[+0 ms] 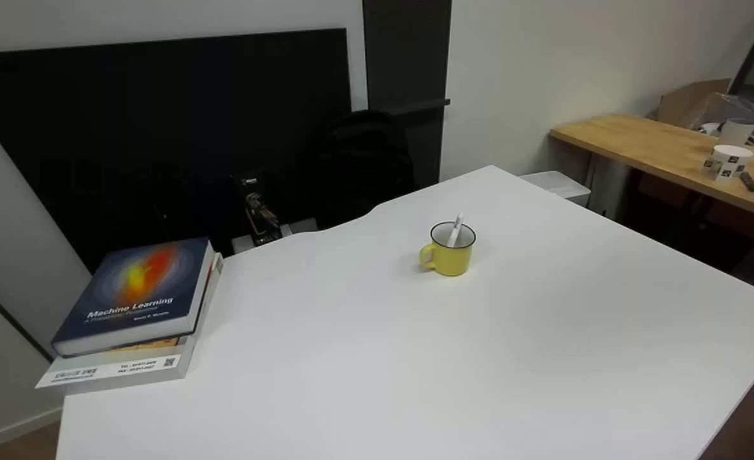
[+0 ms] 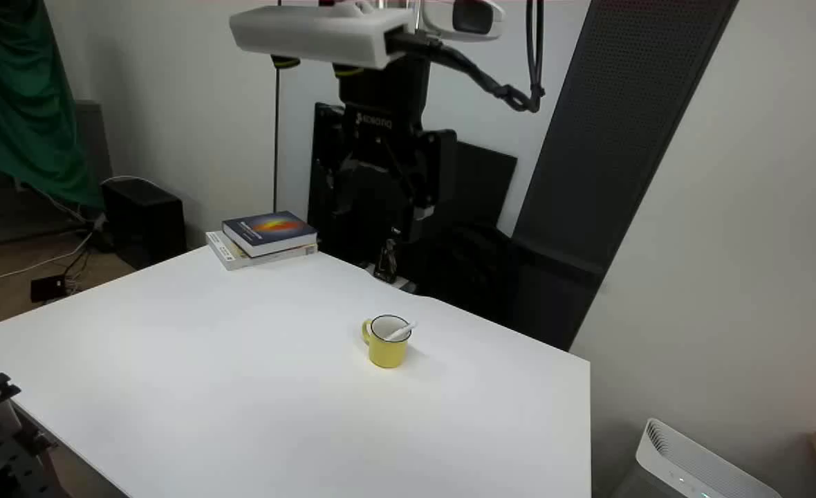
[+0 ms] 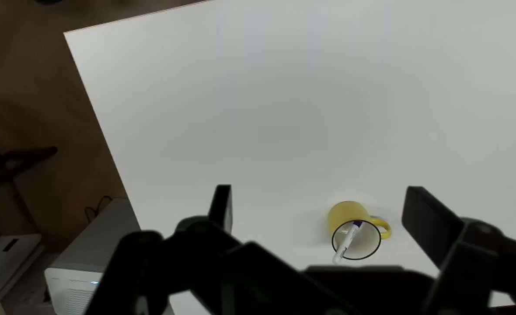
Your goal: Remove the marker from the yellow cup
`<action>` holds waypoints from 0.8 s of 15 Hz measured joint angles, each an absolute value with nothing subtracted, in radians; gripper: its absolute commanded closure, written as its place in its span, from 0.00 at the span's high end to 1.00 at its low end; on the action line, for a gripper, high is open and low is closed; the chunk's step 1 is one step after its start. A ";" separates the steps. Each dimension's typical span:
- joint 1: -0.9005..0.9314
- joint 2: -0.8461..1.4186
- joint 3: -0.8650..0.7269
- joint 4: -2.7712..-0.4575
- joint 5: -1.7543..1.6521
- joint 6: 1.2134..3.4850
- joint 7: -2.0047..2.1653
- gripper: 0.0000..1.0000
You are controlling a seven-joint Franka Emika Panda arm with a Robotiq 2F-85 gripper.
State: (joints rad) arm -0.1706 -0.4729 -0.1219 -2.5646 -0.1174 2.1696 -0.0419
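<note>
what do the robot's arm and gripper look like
The arm shows a rounded white section with a dark patch. The two-fingered gripper is black, with pale lettering; above it, a black cable runs from a white bar-shaped housing.

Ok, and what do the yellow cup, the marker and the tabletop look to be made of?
Yellow cup: enamelled metal or glazed ceramic, going by the smooth, seemingly glossy coat and dark rim line; I can't tell which.
Marker: likely plastic; smooth white barrel with dark print and a purple end.
Tabletop: probably white laminate, satin, as its even surface shows only soft shading.
</note>
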 measured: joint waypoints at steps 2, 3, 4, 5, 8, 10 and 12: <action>-0.171 -0.473 -0.122 -2.565 -0.117 2.170 -0.042 1.00; -0.171 -0.473 -0.122 -2.565 -0.117 2.170 -0.042 1.00; -0.171 -0.473 -0.122 -2.565 -0.117 2.170 -0.042 1.00; -0.171 -0.473 -0.122 -2.565 -0.117 2.170 -0.042 1.00; -0.171 -0.473 -0.122 -2.565 -0.117 2.170 -0.042 1.00; -0.171 -0.473 -0.122 -2.565 -0.117 2.170 -0.042 1.00; -0.170 -0.467 -0.125 -2.566 -0.116 2.170 -0.053 1.00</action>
State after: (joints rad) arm -0.1703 -0.4672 -0.1254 -2.5664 -0.1156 2.1698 -0.0533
